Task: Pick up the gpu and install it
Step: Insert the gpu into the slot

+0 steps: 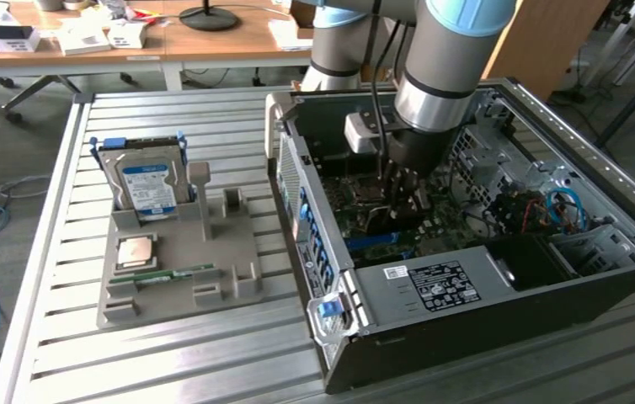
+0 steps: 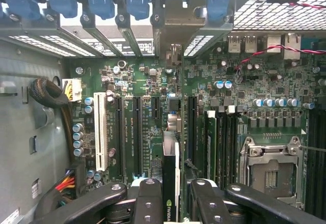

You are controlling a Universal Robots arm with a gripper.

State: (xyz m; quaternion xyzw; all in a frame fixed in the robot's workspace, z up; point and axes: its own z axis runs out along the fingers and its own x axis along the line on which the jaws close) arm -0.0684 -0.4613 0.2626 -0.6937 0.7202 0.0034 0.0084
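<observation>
My gripper [image 2: 173,206] is down inside the open computer case [image 1: 498,295], shut on the gpu [image 2: 172,147]. In the wrist view the gpu appears edge-on as a thin dark card running across the green motherboard [image 2: 147,86], between the long black slots. Its silver end bracket [image 2: 175,23] reaches the case's rear slot openings beside the blue clips. One black finger [image 2: 147,198] sits on each side of the card. In the exterior view the gripper [image 1: 394,187] hangs low over the motherboard with the dark gpu [image 1: 380,219] under it. I cannot tell whether the card is seated in a slot.
A grey parts tray [image 1: 233,286] on the slatted table holds the blue-labelled hard drive [image 1: 149,185], a processor chip [image 1: 138,251] and a green memory stick [image 1: 172,273]. Near the card are a white slot [image 2: 100,130], the processor socket [image 2: 270,168] and a cable bundle [image 2: 48,91].
</observation>
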